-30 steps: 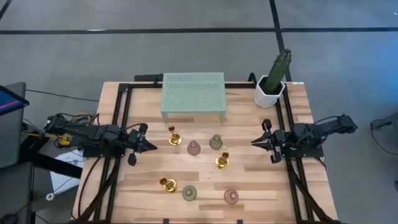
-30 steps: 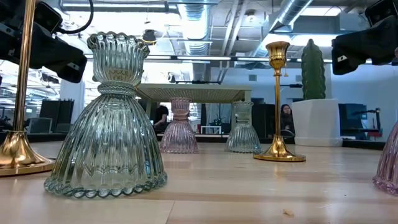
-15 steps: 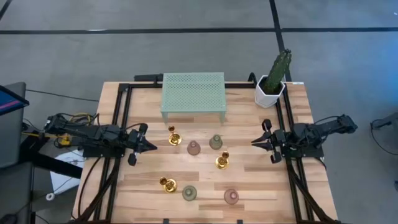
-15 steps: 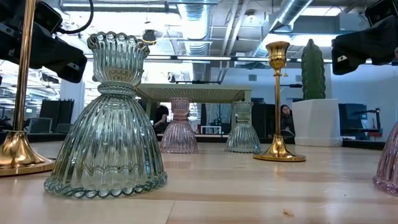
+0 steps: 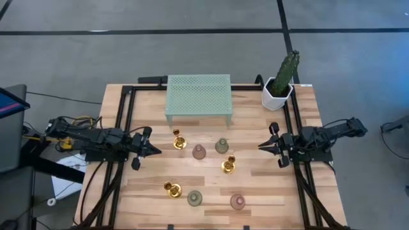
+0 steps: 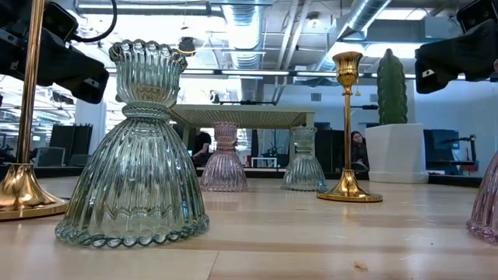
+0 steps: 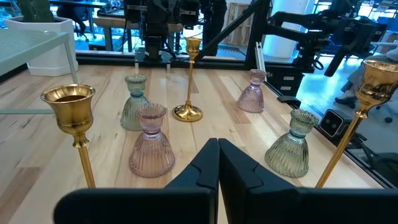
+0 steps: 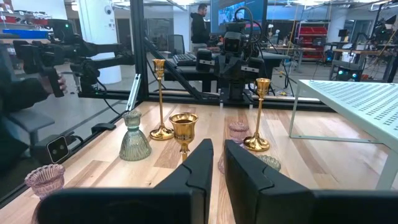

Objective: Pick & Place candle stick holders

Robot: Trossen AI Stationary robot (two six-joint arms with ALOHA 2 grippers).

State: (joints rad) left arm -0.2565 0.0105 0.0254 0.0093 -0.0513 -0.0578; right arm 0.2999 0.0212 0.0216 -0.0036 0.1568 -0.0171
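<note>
Left gripper (image 5: pixel 153 151): hovering over the table's left side, pointing toward the centre, jaws pressed together and gripping nothing, as the left wrist view is showing (image 7: pixel 218 163).
Right gripper (image 5: pixel 263 146): hanging over the right side, pointing toward the centre, jaws nearly together with a thin gap, holding nothing (image 8: pixel 217 163).
Table (image 5: pixel 255 195): light wood, carrying all the holders, with dark rails running along both sides.
Gold candle stick holders: three are standing upright, one just in front of the stand (image 5: pixel 179 140), one at mid-table (image 5: pixel 229 165), one toward the near-left (image 5: pixel 172 189).
Pink candle stick holders: one is sitting at the centre (image 5: pixel 199 151), one near the front edge to the right (image 5: pixel 238 202).
Green candle stick holders: one is sitting beside the central pink one (image 5: pixel 222 146), one just beside the near-left gold one (image 5: pixel 195 198); the low view is showing it large and close (image 6: pixel 133 159).
Mint green stand (image 5: pixel 198 94): standing at the table's far middle, nothing on top.
Cactus (image 5: pixel 286 70): sitting in a white pot at the far-right corner.
</note>
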